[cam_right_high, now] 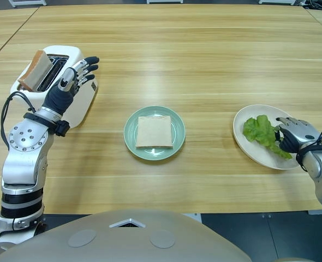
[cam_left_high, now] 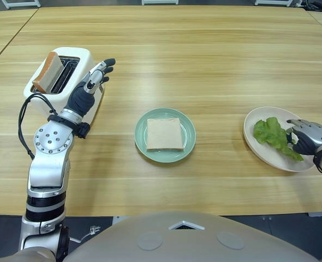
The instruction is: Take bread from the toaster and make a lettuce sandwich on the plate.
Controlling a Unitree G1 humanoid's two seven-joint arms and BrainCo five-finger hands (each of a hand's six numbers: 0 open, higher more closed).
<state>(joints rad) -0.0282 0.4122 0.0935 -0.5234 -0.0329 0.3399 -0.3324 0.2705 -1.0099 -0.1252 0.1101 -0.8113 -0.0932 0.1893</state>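
So, far left on the wooden worktop (cam_left_high: 204, 65) is the white toaster (cam_left_high: 76, 60), and a black cable (cam_left_high: 23, 117) loops off my left wrist. One slice of bread (cam_left_high: 47, 72) sticks up out of the left slot, tilted. My left hand (cam_left_high: 91, 83) is up alongside the toaster's right edge with the forearm angled in from below. The fingers (cam_left_high: 107, 64) are stretched out nearly straight, pointing away from me, and they've got nothing in them. The slice sits across the toaster top from my fingertips, clearly apart from them.

In the middle, just in front of me, there's a green plate (cam_left_high: 190, 128) with a second slice (cam_left_high: 165, 134) lying flat on it. Neither hand is anywhere near that one.

Over on the right is a cream plate (cam_left_high: 267, 155) with the lettuce (cam_left_high: 273, 134) lying on it. My right hand (cam_left_high: 309, 137) comes in low from the right edge and rests over the plate's right rim. Its fingers (cam_right_high: 287, 122) are open over the leaf's right end, not holding it, and the leaf lies flat on the plate.
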